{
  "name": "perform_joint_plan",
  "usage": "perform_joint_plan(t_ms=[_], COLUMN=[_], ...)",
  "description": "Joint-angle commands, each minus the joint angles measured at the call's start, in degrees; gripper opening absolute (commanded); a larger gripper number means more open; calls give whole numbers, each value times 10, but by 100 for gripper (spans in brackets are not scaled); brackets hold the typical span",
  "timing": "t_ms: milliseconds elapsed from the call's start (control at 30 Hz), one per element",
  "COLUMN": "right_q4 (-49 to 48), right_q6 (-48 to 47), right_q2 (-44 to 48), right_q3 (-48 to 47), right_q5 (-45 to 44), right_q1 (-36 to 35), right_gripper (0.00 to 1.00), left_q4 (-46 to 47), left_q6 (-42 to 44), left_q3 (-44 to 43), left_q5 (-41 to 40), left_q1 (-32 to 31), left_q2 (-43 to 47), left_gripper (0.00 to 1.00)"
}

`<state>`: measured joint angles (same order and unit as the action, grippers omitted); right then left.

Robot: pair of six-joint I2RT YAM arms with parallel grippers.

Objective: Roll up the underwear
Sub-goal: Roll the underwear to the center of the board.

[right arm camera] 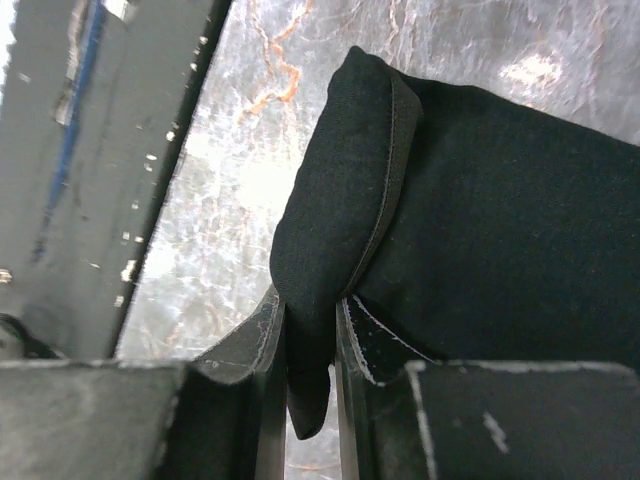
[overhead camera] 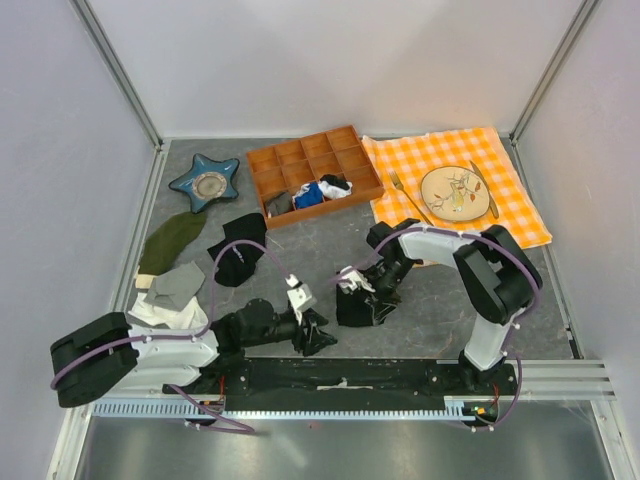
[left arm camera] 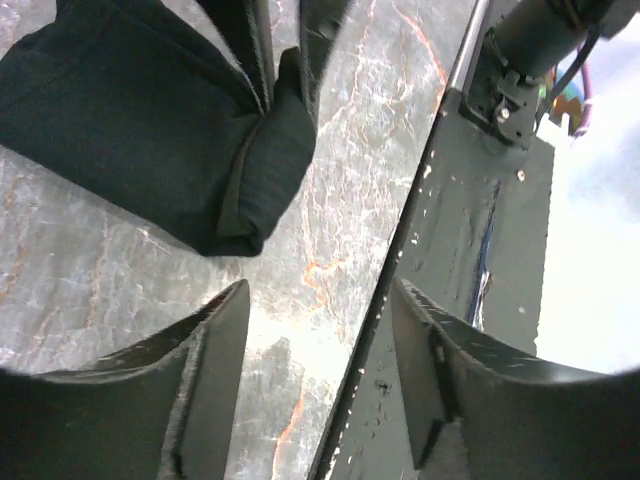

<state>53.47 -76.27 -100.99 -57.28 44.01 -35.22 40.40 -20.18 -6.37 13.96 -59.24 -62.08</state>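
Near the middle of the table's [overhead camera: 440,300] near edge, one piece of underwear [overhead camera: 350,312] is seen: a plain black, soft garment, folded over on itself into a thick, compact bundle with a rounded, stitched hem at one end. It lies on the grey veined surface, just beyond the dark strip on which the arms are mounted.

Two grippers are counted. The right gripper [right arm camera: 310,345] is clamped on a fold of the underwear, its fingers almost together with only the cloth pinched between them. The left gripper [left arm camera: 320,300] is held low over the table just beside the bundle, not touching it; its jaws stand well apart and nothing is held between them.

Four other cloths are gathered toward the left edge — one olive-green cloth [overhead camera: 170,240], one smaller black cloth [overhead camera: 238,250], one grey cloth [overhead camera: 178,285] and one white cloth [overhead camera: 160,315] partly under the grey one.

Along the far edge, one blue star-shaped dish [overhead camera: 205,182] is placed at the left and one orange wooden compartment tray [overhead camera: 262,160] in the middle, with a few small black, blue and white items in its near compartments. At the far right corner one orange checked cloth [overhead camera: 520,220] is spread, carrying one plate [overhead camera: 455,193], with one fork [overhead camera: 405,192] to its left and one knife [overhead camera: 483,190] at its right side.
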Motion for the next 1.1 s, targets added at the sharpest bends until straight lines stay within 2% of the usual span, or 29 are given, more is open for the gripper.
perform_joint_plan(t_ms=[0,167,300,433,900,1067], right_q4=[103,105,105,105,104,104], right_q6=[21,37,41,49,47,48], right_q2=[-62,-84,-92,-105,-112,-113], right_q3=[-20,-27,-28,-35,-35,-35], right_q5=[29,33,35,31,25,24], right_q1=[15,26,37,38,38,38], right_gripper=[17,17,18,18,18,18], left_q4=[43,27,-2,-41,-82,-113], left_q6=[133,200,295,340,462,485], left_q3=[14,-22,-51,-80,-184,-235], left_q5=[-156,-192,-219,-244,-261,-263], left_q1=[-83,-148,-194,-225,-228,-217], left_q2=[12,-34,-72,-109,-214,-296], left_gripper=[68,72,72,72,73,70])
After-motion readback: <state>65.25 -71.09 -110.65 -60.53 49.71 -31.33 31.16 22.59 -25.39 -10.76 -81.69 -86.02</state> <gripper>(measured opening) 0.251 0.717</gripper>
